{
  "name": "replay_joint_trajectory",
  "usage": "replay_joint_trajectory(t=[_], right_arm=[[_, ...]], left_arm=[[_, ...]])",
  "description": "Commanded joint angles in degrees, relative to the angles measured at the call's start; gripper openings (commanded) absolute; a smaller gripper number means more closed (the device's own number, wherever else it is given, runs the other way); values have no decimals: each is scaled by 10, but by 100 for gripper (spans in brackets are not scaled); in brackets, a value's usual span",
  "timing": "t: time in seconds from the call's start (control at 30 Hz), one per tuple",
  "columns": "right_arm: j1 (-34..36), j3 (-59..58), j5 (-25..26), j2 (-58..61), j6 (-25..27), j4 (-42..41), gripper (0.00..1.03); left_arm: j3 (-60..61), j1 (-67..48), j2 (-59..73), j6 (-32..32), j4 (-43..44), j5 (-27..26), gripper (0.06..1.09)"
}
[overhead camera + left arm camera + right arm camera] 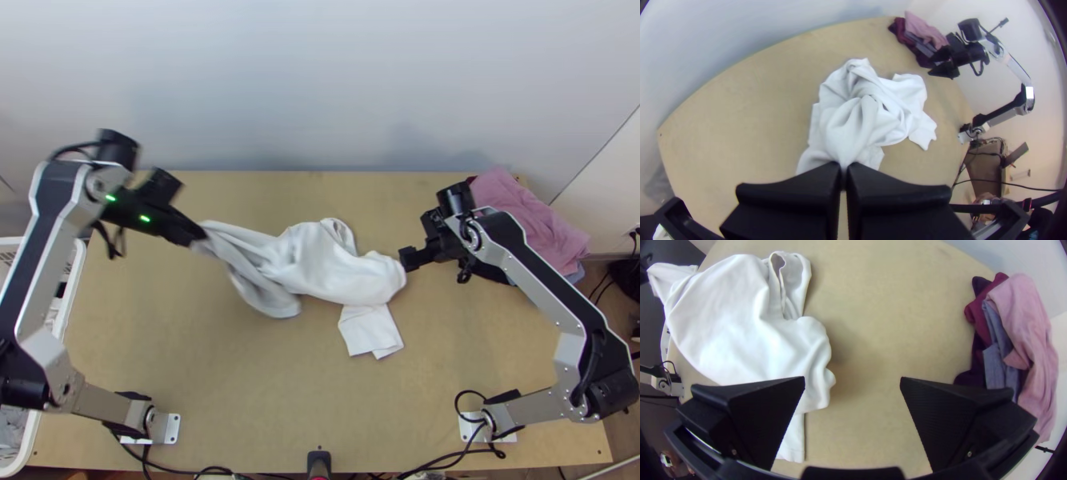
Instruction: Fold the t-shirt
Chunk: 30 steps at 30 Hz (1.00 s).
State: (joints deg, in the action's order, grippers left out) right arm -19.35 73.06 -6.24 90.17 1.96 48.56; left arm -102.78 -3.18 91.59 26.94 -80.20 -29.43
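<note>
Top view: the white t-shirt (320, 260) lay bunched on the light wooden table (240, 384), about midway between the two arms. Its long axis ran mostly from side to side, slanting a little toward the near edge at the right-hand end; the narrow, twisted end pointed to the left gripper (200, 238), which was clamped on it, while a flatter panel (372, 330) projected toward the near edge. The right gripper (410, 258) stood just beside the rounded right-hand end; contact with the cloth could not be determined. A pile of clothes (524, 212), pink uppermost, occupied the far right corner, and a white basket (74, 296) stood at the left side. Left wrist view: the fingers of the left gripper (843, 171) were pressed together on a gathered pinch of fabric, from which the folds fanned outward into the crumpled body of the t-shirt. The right gripper, farther off, had its fingers parted. Right wrist view: the right gripper (852, 382) was spread wide, with bare table between its fingers and nothing gripped. The t-shirt lay mostly to one side of that gap, its loose rounded end directed toward it; the pile of clothes lay on the opposite side.
</note>
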Motion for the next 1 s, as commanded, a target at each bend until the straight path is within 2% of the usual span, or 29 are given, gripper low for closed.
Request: replay_joint_trajectory(t=[0.0, 0.07, 0.23, 0.43, 0.7, 0.97], right_arm=[[-41, 28, 0, 43, 0, 0, 99], [-61, 50, 0, 62, 0, 0, 99], [-116, 118, 1, 108, 22, 0, 99], [-156, 196, 1, 169, 32, 0, 99], [-176, 336, 1, 287, 23, 0, 99], [-220, 531, 1, 406, 19, 7, 96]], left_arm=[[5, 107, 32, 44, -5, 17, 11], [66, 89, 24, 53, 4, 31, 11], [268, 6, -36, 50, 142, 187, 11], [338, -13, -44, 37, 196, 243, 11], [372, -24, -79, 21, 204, 242, 12], [364, 3, -106, 17, 201, 242, 12]])
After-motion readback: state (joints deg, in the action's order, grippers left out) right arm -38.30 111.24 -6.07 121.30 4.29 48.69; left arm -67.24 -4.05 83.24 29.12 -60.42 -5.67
